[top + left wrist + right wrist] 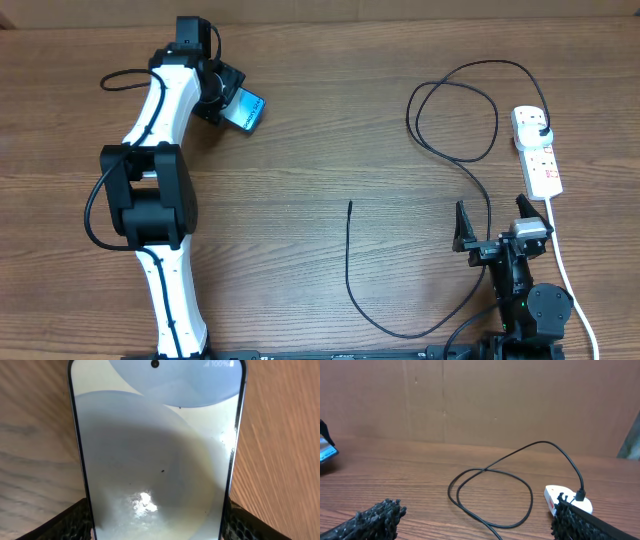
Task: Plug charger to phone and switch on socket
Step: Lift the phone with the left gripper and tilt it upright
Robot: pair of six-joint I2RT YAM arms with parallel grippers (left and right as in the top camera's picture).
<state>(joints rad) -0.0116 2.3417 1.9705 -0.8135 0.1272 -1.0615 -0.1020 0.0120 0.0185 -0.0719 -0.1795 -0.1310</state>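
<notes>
The phone, its screen lit, is held tilted above the far left of the table. My left gripper is shut on its near end. In the left wrist view the phone fills the frame, with a black finger at each lower edge. The charger's black cable loops at the far right and curves along the front to its free tip. Its plug sits in the white socket. My right gripper is open and empty near the front right. The cable loop and the socket lie ahead of it.
The socket's white cord runs from the strip toward the front edge, right of my right arm. A brown board wall stands behind the table. The left arm's body stretches along the left side.
</notes>
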